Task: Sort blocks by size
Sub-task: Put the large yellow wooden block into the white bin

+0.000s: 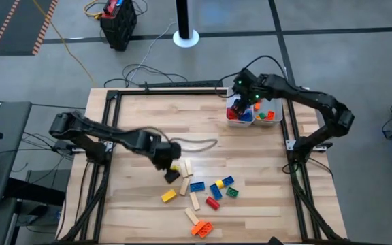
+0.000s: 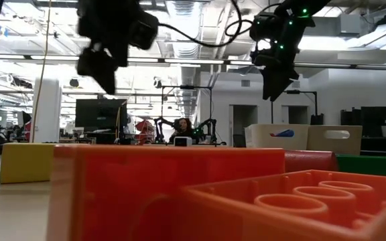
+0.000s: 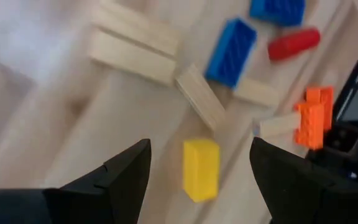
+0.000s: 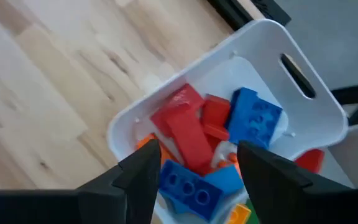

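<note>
Both arms are dark, jointed links trailing black cables. The right gripper (image 1: 246, 102) carries small green lights at its wrist, toward twelve o'clock from its fingers. The left gripper (image 3: 199, 163) has broad, matte black, wedge-shaped fingers (image 3: 120, 177).

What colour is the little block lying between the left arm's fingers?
Yellow block; the left wrist view shows it best.

A pale wooden plank worktop (image 1: 148, 119) in a black metal frame stands on grey floor. Two white rectangular plastic trays (image 1: 240, 122) sit side by side near its far right corner. A black wheeled case (image 1: 118, 24) stands beyond.
</note>
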{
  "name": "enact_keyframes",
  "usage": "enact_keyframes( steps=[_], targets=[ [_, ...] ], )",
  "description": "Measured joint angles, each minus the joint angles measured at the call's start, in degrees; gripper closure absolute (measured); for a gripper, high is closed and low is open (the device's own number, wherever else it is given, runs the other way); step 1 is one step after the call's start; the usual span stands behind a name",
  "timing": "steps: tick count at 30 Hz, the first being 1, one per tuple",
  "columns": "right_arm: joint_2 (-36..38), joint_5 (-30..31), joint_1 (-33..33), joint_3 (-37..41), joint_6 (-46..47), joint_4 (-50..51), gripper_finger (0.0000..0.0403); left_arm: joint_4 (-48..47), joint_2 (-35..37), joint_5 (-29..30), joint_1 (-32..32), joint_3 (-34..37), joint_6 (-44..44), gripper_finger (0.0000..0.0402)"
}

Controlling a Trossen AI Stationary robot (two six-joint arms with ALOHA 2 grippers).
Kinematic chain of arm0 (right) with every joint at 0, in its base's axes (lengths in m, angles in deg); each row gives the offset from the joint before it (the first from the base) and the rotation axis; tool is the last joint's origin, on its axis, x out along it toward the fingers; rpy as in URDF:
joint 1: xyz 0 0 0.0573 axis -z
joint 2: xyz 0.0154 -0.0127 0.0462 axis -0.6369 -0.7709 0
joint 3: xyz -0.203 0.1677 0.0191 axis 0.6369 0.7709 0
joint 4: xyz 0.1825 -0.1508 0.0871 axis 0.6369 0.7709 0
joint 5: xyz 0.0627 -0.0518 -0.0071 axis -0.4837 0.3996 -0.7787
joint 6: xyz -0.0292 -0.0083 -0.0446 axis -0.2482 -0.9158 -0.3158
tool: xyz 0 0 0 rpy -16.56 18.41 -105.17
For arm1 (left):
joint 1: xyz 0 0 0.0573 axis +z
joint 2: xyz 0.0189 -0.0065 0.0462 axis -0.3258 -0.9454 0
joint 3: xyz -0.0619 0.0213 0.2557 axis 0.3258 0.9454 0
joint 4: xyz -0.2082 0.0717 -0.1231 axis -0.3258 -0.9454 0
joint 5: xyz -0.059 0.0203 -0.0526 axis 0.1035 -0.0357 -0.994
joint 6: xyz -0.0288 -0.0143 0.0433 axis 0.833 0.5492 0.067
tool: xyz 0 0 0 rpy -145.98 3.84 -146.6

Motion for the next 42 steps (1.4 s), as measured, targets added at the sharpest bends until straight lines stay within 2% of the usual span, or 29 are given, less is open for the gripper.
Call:
enact_keyframes(
  steps=[6, 9, 13, 19, 23, 36, 42],
  targets=[
    [0.36, -0.08, -1.92, 0.0, 0.35, -1.28, 0.0165, 0.27, -1.63, 7.61, -8.87, 0.59, 7.45, 0.0139],
    [0.37, -0.08, -2.43, 0.0, 0.45, -1.47, 0.0165, -0.46, -2.63, 13.5, -12.64, 0.72, 8.87, 0.0139],
    [0.71, -0.1, -2.76, -0.02, 0.22, -1.5, 0.0165, 1.43, -4.55, 18.21, -15.51, 1.01, 9.71, 0.0139],
    [2.41, -0.08, -2.72, -0.02, 0.26, -0.51, 0.0166, 5.8, -8.81, 18.88, -16.93, 1.6, 13.4, 0.0139],
    [4.87, -0.09, -2.21, -0.04, 0.0, -0.69, 0.0166, 8.48, -10.09, 19.48, -17.36, 1.53, 12.92, 0.0139],
    [14.57, -0.15, 1.75, -0.04, -3.02, -2.93, 0.0166, 6.67, -10.32, 20.76, -19.17, 3.48, 14.34, 0.0139],
    [17.07, -0.12, 2.44, -0.04, -3.02, -3.45, 0.0166, 12.2, -10.32, 20.85, -22.33, 6.81, 13.86, 0.0139]
  ],
)
